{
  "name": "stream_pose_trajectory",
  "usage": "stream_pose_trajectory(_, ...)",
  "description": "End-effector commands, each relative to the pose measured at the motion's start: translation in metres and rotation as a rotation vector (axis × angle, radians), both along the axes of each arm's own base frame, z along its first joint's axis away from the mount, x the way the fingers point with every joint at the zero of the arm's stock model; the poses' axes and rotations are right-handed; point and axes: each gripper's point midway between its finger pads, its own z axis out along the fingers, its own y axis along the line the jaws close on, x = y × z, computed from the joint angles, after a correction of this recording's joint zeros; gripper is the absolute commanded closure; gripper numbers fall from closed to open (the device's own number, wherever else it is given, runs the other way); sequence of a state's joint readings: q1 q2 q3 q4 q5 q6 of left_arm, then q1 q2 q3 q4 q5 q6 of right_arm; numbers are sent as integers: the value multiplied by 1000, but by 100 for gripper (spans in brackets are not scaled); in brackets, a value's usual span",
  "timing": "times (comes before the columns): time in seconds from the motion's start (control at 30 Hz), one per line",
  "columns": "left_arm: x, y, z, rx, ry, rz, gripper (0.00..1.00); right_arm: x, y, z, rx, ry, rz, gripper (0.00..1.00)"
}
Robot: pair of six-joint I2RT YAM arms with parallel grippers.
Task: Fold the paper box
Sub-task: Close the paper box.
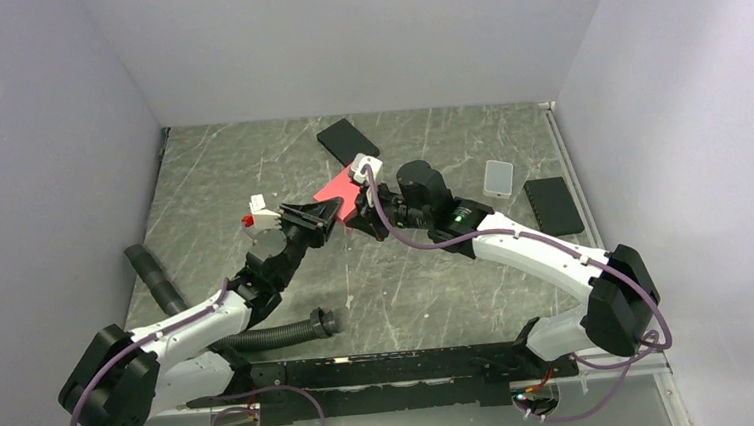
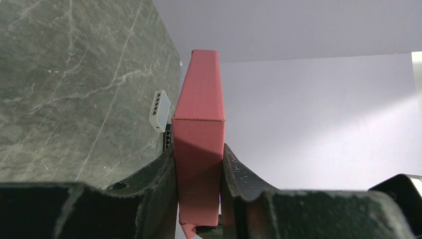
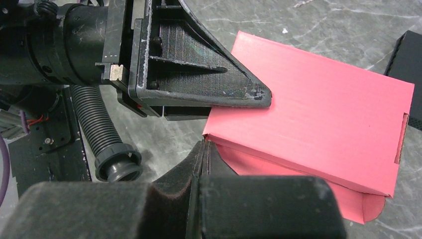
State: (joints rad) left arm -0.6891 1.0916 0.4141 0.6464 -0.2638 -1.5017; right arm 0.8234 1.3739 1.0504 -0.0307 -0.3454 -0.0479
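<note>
The paper box (image 1: 339, 190) is a pinkish-red, flat rectangular box, held tilted well above the table's middle. My left gripper (image 1: 325, 215) is shut on its near-left edge. In the left wrist view the box (image 2: 199, 129) stands edge-on between both fingers of that gripper (image 2: 199, 164). In the right wrist view the box (image 3: 318, 114) shows its broad face, with an open flap (image 3: 358, 204) under its lower edge, and the left finger (image 3: 214, 84) lies on top of it. My right gripper (image 3: 204, 145) is shut, its tips at the box's near corner, with no paper seen between them.
A black flat box (image 1: 347, 139) lies behind the paper box, another (image 1: 553, 206) at the right edge, beside a pale translucent case (image 1: 498, 177). The small red-and-white thing left of the left gripper is part of that arm. A black ribbed hose (image 1: 271, 336) lies near the arm bases.
</note>
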Motion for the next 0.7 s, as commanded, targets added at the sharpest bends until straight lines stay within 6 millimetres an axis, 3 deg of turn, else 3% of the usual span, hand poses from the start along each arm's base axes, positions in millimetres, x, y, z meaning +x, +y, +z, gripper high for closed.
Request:
stream_pose_trajectory(0.0,-4,-15,34,-62,-78,-43,100,14,6,33,59,-65,-48,100)
stream_pose_trajectory(0.27,-5,-22,29,-54,-68,-47,100,22,2,35,50,-88,-95,100)
stream_pose_trajectory(0.5,-4,-25,24,-47,-42,-28,100,9,13,24,13,-80,-62,100)
stream_pose_trajectory(0.67,-5,-25,21,-55,-35,-23,100,11,15,23,10,-82,-75,100)
